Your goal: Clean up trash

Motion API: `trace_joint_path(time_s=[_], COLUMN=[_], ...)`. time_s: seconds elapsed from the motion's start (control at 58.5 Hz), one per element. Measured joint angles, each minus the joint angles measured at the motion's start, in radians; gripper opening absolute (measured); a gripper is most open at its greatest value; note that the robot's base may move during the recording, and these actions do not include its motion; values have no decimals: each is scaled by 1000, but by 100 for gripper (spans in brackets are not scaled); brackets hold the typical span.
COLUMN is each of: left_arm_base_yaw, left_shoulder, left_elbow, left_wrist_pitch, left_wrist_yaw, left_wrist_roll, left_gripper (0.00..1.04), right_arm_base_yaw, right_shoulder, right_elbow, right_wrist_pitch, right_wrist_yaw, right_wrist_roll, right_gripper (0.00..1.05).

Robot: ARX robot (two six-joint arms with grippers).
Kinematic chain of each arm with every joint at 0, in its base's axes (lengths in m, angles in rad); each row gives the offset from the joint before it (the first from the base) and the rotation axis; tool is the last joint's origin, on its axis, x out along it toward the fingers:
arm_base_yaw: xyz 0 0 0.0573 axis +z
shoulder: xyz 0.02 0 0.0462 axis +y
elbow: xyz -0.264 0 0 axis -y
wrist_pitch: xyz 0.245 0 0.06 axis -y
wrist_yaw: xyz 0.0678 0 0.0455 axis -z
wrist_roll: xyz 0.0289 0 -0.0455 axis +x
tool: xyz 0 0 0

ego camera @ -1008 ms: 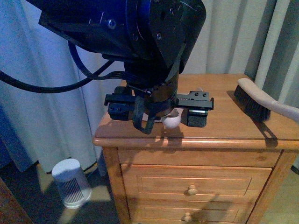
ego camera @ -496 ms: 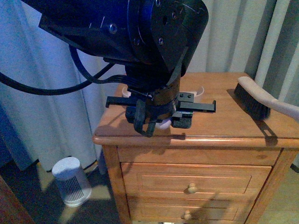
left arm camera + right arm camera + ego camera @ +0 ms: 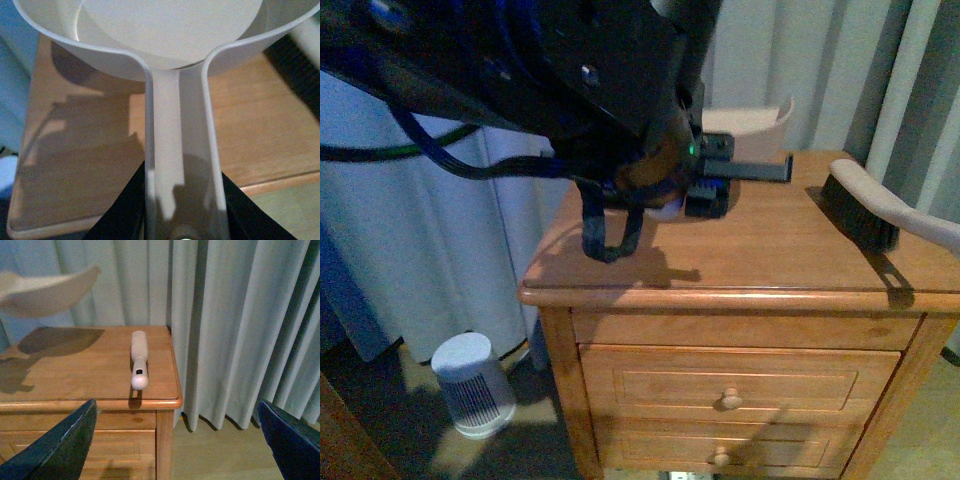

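Note:
My left gripper (image 3: 700, 190) is shut on the handle of the pale dustpan (image 3: 752, 124) and holds it in the air above the wooden nightstand (image 3: 760, 255). In the left wrist view the handle (image 3: 181, 150) runs from between the jaws of the gripper (image 3: 182, 222) up to the scoop. The dustpan also shows in the right wrist view (image 3: 45, 287), raised, with its shadow on the wood. My right gripper (image 3: 175, 450) is open and empty, off the nightstand's side. No trash wad shows in any view.
A hand brush (image 3: 865, 210) with dark bristles lies on the nightstand's right part, also in the right wrist view (image 3: 139, 360). A small white bin (image 3: 470, 385) stands on the floor left of the nightstand. Curtains hang behind and beside it.
My left arm has lifted the dustpan from low over the nightstand's front to higher and further back; the scoop now stands clear above the top. The brush has not moved.

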Motion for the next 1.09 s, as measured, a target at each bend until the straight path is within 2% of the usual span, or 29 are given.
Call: trace_joint_path(time_s=[0.205, 0.308, 0.581, 0.803, 1.008, 1.042, 1.059, 1.076, 1.094], left_arm_base_yaw=[97, 163, 300, 381, 579, 617, 624, 637, 642], left_shoulder=[-273, -450, -930, -1332, -1558, -1576, -1580, -1589, -1592], left_elbow=[-198, -299, -594, -835, -986, -1007, -1011, -1021, -1026], left_wrist_pitch=[241, 271, 181, 68, -6, -16, -20, -29, -32], left_wrist_yaw=[117, 179, 318, 315, 454, 470, 475, 480, 480], left_wrist_roll=[138, 209, 316, 266, 129, 99, 90, 66, 62], left_gripper=[28, 27, 27, 27, 27, 27, 27, 27, 27], right_arm_base_yaw=[0, 0, 0, 0, 0, 7, 26, 55, 69], right_shoulder=[0, 0, 0, 0, 0, 1, 8, 18, 24], right_elbow=[0, 0, 0, 0, 0, 0, -1, 0, 0], right_wrist_pitch=[0, 0, 0, 0, 0, 5, 25, 52, 64], right_wrist_yaw=[0, 0, 0, 0, 0, 24, 71, 169, 208], right_wrist_roll=[0, 0, 0, 0, 0, -9, -33, -63, -85], right_gripper=[97, 97, 97, 97, 97, 97, 97, 97, 97])
